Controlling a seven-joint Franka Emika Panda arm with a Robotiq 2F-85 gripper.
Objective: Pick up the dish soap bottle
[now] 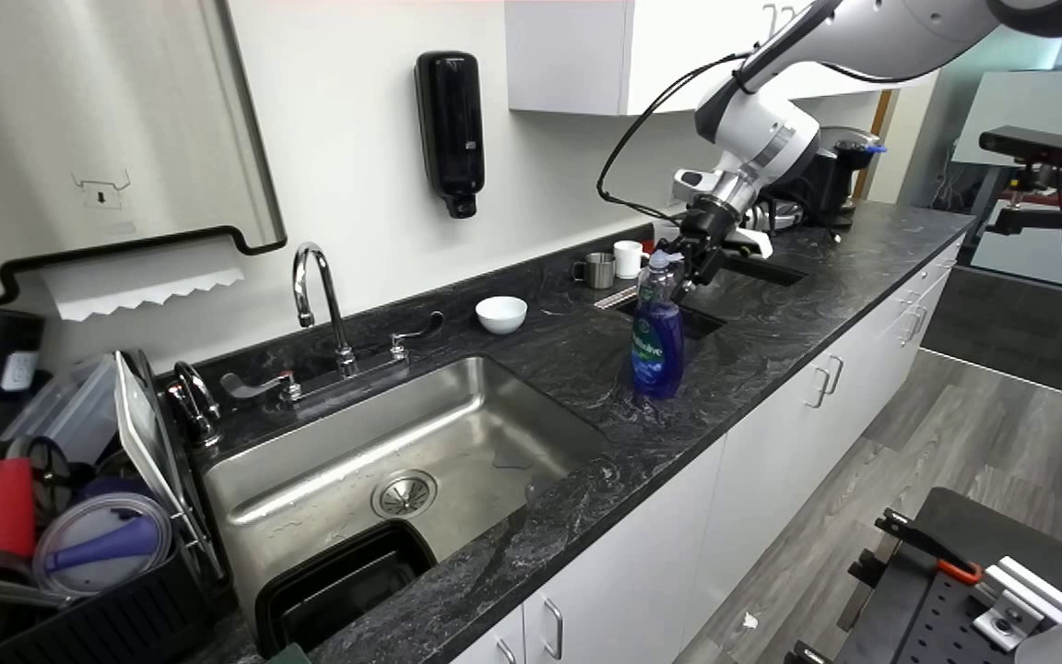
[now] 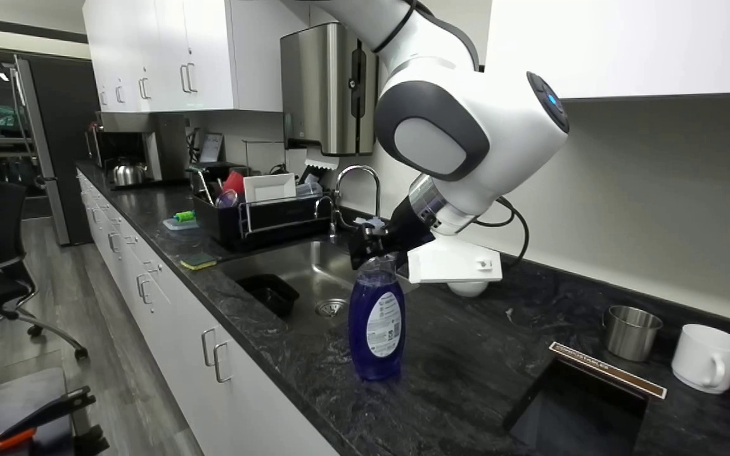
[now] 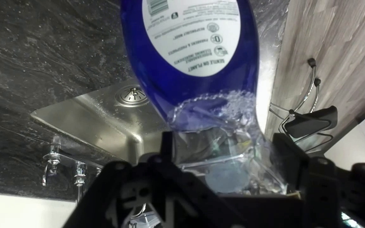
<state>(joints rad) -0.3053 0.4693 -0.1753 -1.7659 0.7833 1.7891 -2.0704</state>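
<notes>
Far left in an exterior view, a loaded dish rack (image 1: 112, 613) stands beside a metal sink (image 1: 466, 443), and a black tub (image 1: 342, 590) sits in the sink's near part. A curved faucet (image 1: 345, 360) rises behind the sink. To its right a black dispenser (image 1: 451, 129) hangs on the wall (image 1: 347, 120), and below that, further right, a white bowl (image 1: 501, 314) rests on the dark tabletop (image 1: 577, 387). Next come a metal cup (image 1: 596, 270) and a white mug (image 1: 629, 260), side by side near the wall.

Right of them and nearer the front edge is the dish soap bottle (image 1: 657, 346), nearly upright, deep blue below and clear at the top. I grip it: in the wrist view the fingers (image 3: 167, 147) of my tool (image 3: 223, 141) are closed on its clear upper part, one at each side. Whether its base touches the tabletop or is just above, I cannot tell.

Further right is my arm (image 1: 895, 32). It slopes down leftward from the upper right corner and bends at the white wrist (image 1: 757, 138), so that my black tool points down and to the left, its tips at the bottle's top. A black cable (image 1: 601, 184) bows out from the arm and loops back toward the wrist. In an exterior view my rounded wrist housing (image 2: 504, 139) hangs above and to the right of the bottle, with the tool slanting down from it to the neck.
</notes>
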